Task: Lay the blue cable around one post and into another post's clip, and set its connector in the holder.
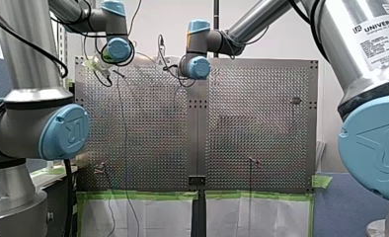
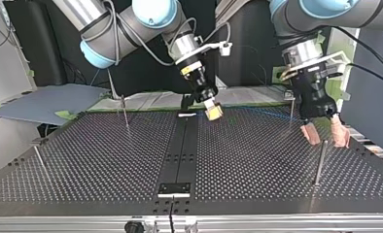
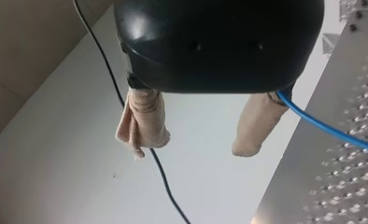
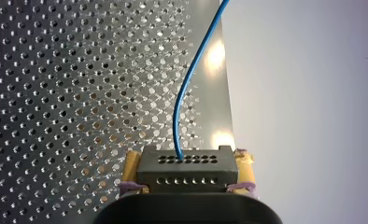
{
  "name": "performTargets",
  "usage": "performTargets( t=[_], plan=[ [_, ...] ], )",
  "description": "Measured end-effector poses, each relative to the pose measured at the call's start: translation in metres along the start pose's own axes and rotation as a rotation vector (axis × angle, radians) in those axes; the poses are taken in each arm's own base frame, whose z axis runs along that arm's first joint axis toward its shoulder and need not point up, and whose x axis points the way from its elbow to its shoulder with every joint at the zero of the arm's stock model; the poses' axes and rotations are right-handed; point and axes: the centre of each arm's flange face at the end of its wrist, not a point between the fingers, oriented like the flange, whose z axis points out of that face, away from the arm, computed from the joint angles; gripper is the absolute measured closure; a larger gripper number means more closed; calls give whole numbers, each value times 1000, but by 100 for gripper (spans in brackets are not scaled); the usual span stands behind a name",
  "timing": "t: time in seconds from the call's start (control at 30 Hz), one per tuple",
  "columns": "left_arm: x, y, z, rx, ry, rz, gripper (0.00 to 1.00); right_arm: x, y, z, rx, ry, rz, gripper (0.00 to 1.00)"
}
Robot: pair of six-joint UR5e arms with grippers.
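Progress: early stage. Right pincer (image 2: 212, 111) is gripping the black connector (image 4: 187, 169), yellow pads clamped on its two sides. The cable (image 4: 180, 107) is leaving the connector's face and curving away over the bench (image 4: 56, 93).

The connector is hanging in the air over the middle of the bench edge nearest the arms, so it is not sitting in any holder. Which fitting on the bench is the holder, I cannot tell.

Left pincer (image 2: 326, 137) is hanging released near the same edge, toward a corner, beige pads well apart with nothing between them. In the left wrist view the cable is emerging from behind the base of one finger (image 3: 259, 121) and running off across the bench. Whether it is touching that finger is unclear.

In the top view the cable is showing as a faint blue line between the two pincers, along that edge. It is not passing around the nearest post (image 2: 320, 162).

Judgement: post wrap, clip and holder are all remaining to be done.
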Motion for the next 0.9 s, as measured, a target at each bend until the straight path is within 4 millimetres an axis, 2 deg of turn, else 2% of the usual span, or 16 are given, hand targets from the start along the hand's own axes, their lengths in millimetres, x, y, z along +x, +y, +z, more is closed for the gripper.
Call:
performTargets(
  t=[0.2, 0.63, 0.9],
  plan=[
    [-1, 6, 20, -21, -16, 10, 0, 2, -1, 8, 8, 5, 1, 98],
    [-11, 35, 55, -27, -28, 6, 0, -16, -11, 36, 25, -28, -2, 98],
    [-22, 55, 80, -23, -40, 20, 0, 0, -17, 51, 32, 9, 4, 98]
  ],
)
